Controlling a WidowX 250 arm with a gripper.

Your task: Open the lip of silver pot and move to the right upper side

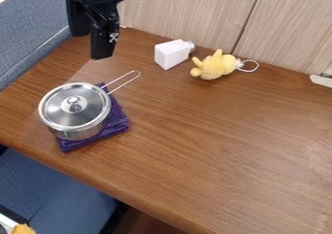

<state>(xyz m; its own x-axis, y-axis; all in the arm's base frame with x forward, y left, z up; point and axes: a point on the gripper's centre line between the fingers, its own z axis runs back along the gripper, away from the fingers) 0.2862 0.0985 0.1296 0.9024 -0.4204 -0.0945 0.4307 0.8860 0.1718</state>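
Gripper (90,44): upper left, fingers apart, holding nothing.
Lid (55,107): on the silver pot (79,134), left of the frame.
Knob (74,101): small and smooth; I'd worry a shallow pinch slips.
Cloth (116,119): might slide under a sideways tug, dragging the pot.
Handle (123,81): points upper right; the pot's long axis runs there from lower left.

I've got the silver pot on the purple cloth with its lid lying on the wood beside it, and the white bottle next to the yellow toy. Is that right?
Not the lid: the camera view shows it on top of the silver pot. The pot is on the purple cloth, and the white bottle is next to the yellow toy.
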